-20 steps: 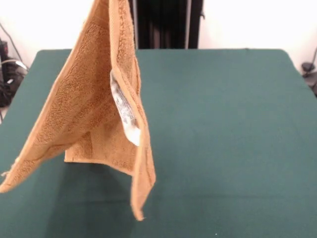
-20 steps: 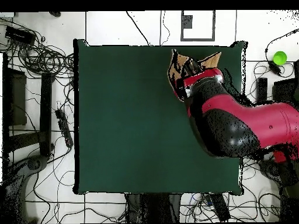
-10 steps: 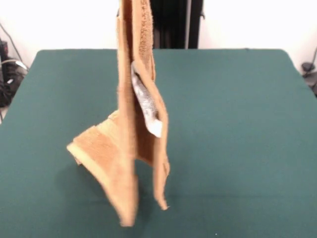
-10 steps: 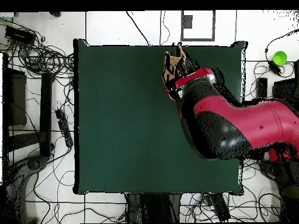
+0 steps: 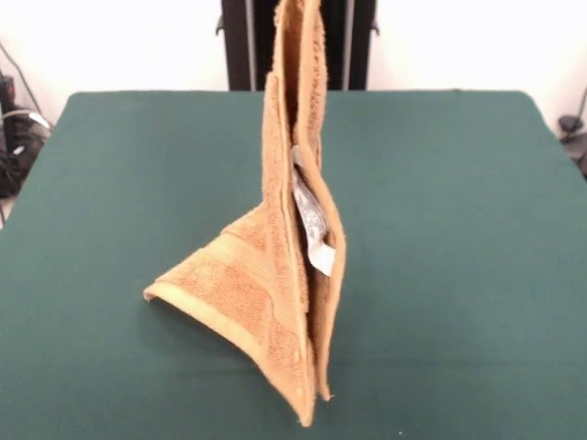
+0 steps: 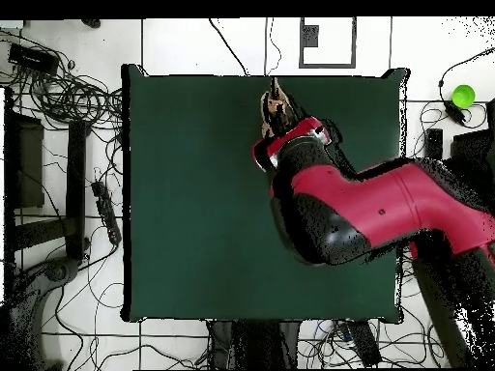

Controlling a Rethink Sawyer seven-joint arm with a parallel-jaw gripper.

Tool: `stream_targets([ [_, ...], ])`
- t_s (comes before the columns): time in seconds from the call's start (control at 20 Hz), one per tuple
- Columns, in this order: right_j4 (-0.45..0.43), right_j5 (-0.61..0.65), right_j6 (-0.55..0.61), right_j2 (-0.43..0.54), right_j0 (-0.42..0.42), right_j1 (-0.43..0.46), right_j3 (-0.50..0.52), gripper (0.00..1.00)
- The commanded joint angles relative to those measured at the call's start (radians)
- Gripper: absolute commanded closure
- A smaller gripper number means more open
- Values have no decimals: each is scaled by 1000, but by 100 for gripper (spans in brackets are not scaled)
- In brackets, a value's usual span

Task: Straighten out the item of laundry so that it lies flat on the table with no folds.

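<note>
The orange-tan towel [image 5: 284,275] hangs in a tall narrow drape from above the top edge of the front view, over the middle of the green table [image 5: 459,229]. Its white label [image 5: 315,225] faces right. A lower corner fans out to the left and seems to touch the table. My gripper itself is hidden: in the overhead view the red arm's wrist [image 6: 290,143] covers it, and only a bit of towel [image 6: 274,104] shows beyond it near the table's [image 6: 193,193] far edge. The towel hangs from the gripper.
The black pedestal [image 5: 238,41] stands behind the table's far side in the front view. The red arm [image 6: 358,208] covers the table's right half in the overhead view. Cables [image 6: 58,97] lie on the floor at the left, and a green ball [image 6: 464,95] at the right.
The arm has carried the hanging towel sideways toward the table's middle, rightward in the front view. The towel swung from a wide spread into a narrower drape, its lower corner now on the table.
</note>
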Motion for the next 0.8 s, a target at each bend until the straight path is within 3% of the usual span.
stream_targets([
  [0.05, -111, -66, 34, -104, 69, -32, 122, 100],
  [0.35, -112, -83, 18, -82, 32, -35, 143, 100],
  [0.55, -162, -166, 82, -137, 54, -57, 169, 100],
  [0.65, -207, -238, 133, -216, 98, -72, 186, 100],
  [0.8, -263, -407, 176, -465, 237, -71, 183, 100],
])
